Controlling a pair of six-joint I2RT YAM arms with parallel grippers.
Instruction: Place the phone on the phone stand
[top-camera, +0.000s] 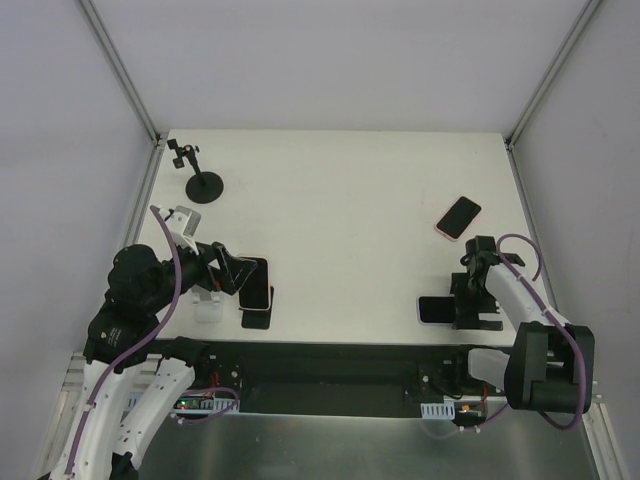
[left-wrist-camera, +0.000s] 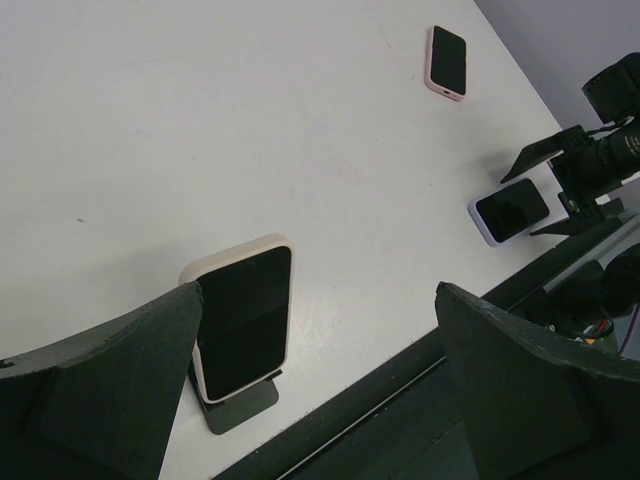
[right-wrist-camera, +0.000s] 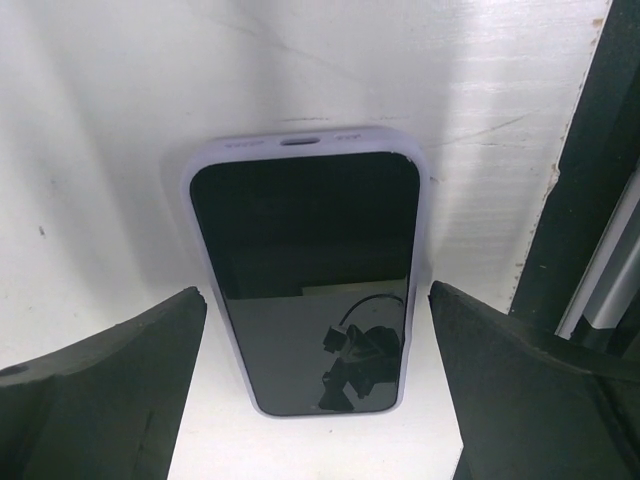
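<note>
Counter (top-camera: 350, 200): white, grey walls around.
Top: cream phone (top-camera: 256, 284) lower left, left gripper (top-camera: 232, 268) beside it.
Left wrist: cream phone leaning on phone stand (left-wrist-camera: 245, 405); gripper wide, empty.
Right wrist: right gripper (right-wrist-camera: 317, 292) wide, astride flat lavender phone (right-wrist-camera: 305, 230).
Progress: placement looks done; only the retreat remains.

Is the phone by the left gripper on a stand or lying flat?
On a stand: the cream-cased phone leans tilted, its lower edge resting on the black stand.

- Lilac phone (right-wrist-camera: 305, 300): glossy black screen with mirror-like reflections; smooth matt case.
- Cream phone (left-wrist-camera: 243, 320): glossy screen, smooth matt case.
- Stand (left-wrist-camera: 243, 408): dark, matt.
- Table (top-camera: 340, 200): white, matt, faintly scuffed.
- Right fingers (right-wrist-camera: 100, 400): black, matt plastic.
</note>
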